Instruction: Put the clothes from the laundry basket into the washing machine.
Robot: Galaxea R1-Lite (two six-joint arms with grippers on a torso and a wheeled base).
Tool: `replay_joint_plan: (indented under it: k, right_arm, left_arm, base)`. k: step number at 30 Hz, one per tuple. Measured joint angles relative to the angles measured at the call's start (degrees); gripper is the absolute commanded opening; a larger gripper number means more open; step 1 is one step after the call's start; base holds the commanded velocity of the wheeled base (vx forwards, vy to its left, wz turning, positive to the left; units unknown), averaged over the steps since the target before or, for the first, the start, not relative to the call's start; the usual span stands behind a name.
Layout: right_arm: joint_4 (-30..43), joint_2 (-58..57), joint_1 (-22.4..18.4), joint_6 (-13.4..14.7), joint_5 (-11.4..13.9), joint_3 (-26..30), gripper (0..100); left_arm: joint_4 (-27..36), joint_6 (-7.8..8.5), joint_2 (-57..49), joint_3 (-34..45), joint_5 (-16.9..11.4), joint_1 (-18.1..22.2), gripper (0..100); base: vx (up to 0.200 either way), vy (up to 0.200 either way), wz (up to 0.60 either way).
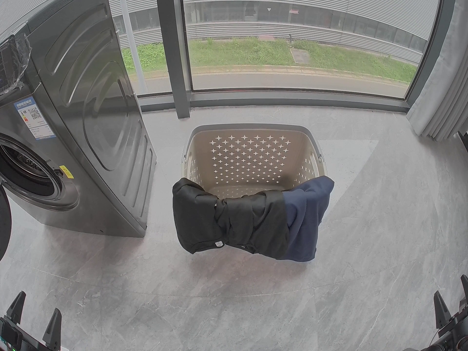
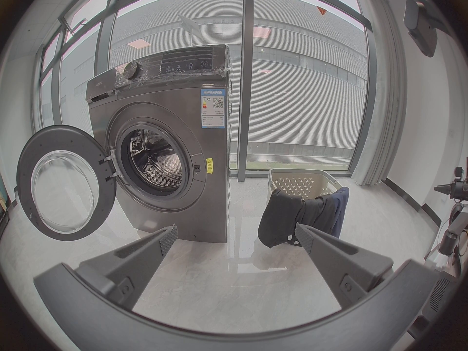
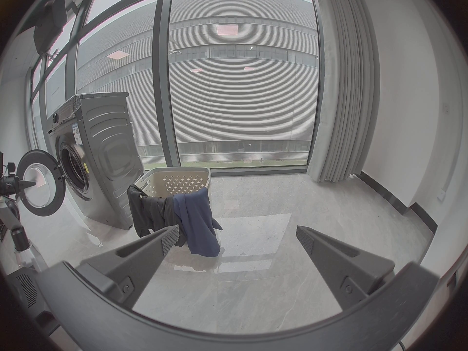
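Item: one beige plastic laundry basket, rectangular, with star-shaped perforations in its walls, standing on the pale marble-patterned floor tiles. Contents: clothes, two by colour, both draped over the basket's near rim and hanging down its outer face. These are one black garment on the basket's left half and one navy blue garment on its right half, the black overlapping the navy where they meet. Whether the black mass is a single piece cannot be told. The long axis of the draped clothes runs side to side along that rim, across the robot's front. Destination: one dark grey front-loading washing machine, standing just left of the basket and apart from it. Its one round glass-windowed door is swung wide on the side away from the basket, and the steel drum is exposed. Tools: two. The left gripper sits low and well short of the basket, toward its left, with fingers spread apart and nothing between them. The right gripper sits low and well short of the basket, toward its right, likewise spread and holding nothing. Bearing: the clothes lie ahead of both grippers and between them. The black garment is judged nearer the left gripper, which is also on the machine's side, and the navy nearer the right.
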State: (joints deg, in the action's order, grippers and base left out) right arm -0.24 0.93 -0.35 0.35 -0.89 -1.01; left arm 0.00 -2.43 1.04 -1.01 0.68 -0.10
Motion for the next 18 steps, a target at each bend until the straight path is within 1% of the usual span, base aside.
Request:
replay_joint_plan:
  k: [7, 11, 14, 16, 18]
  right_arm:
    - [0.0, 0.0, -0.09, -0.17, 0.0, 0.0, 100]
    - [0.0, 0.0, -0.02, 0.54, -0.11, 0.0, 100]
    - [-0.41, 0.0, -0.02, 0.46, -0.01, 0.0, 100]
    - [-1.32, 0.0, -0.05, 0.38, 0.05, -0.09, 100]
    - [-2.21, 0.01, -0.05, 0.35, 0.16, -1.62, 100]
  left_arm:
    - [0.0, -0.02, 0.0, 0.0, 0.0, 0.0, 100]
    - [0.0, -0.02, 0.0, 0.0, 0.0, 0.0, 100]
    - [0.0, 0.0, 0.0, 0.0, 0.0, 0.0, 100]
    - [0.0, 0.0, -0.02, 0.0, 0.0, -0.01, 100]
    - [0.02, 0.0, 0.0, 0.0, 0.0, -0.01, 100]
  base:
    - [0.0, 0.0, 0.0]
    - [0.0, 0.0, 0.0]
    - [0.2, 0.0, 0.0]
    - [0.0, 0.0, 0.0]
    - [0.0, 0.0, 0.0]
